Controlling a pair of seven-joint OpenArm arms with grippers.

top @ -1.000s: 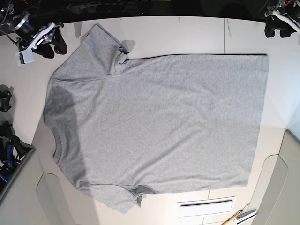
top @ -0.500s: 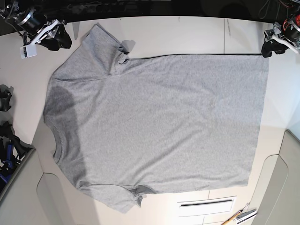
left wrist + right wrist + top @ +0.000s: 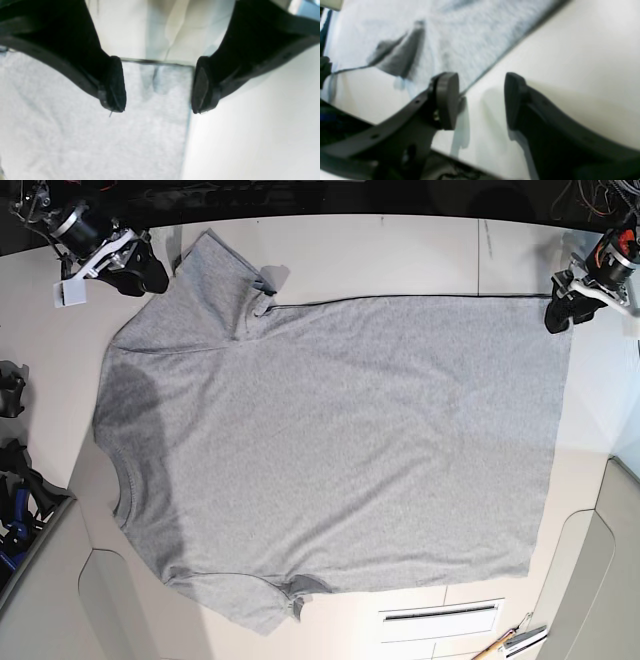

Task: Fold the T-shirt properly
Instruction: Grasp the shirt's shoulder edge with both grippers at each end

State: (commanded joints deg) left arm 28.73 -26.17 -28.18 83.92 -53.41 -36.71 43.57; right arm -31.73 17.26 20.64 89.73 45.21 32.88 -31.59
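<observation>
Both arms have closed in on the shirt since 0.5 s ago: right gripper (image 3: 150, 277) slid toward the sleeve, left gripper (image 3: 558, 313) dropped to the hem corner.

Near edge of the base view: a white slotted panel (image 3: 440, 618) and a wood-handled tool (image 3: 512, 642) just off the shirt's lower side. Dark clamps (image 3: 15, 480) sit at that view's left edge.

T-shirt (image 3: 340, 440) lies flat, plain grey side up, on the white table (image 3: 400, 255), collar toward base-view left, hem toward base-view right, both sleeves spread (the far one has a small fold at the armpit).

Far side: left gripper (image 3: 158, 87) has its jaws apart, straddling the far hem corner. One pad (image 3: 115, 85) is over the fabric, the other is right at the side edge; can't tell if they touch the cloth. Right gripper (image 3: 481, 100) is also spread, w/ nothing between the pads. One pad (image 3: 447, 100) sits at the sleeve edge, the other over bare table; the sleeve's fabric runs diagonally beyond it.
</observation>
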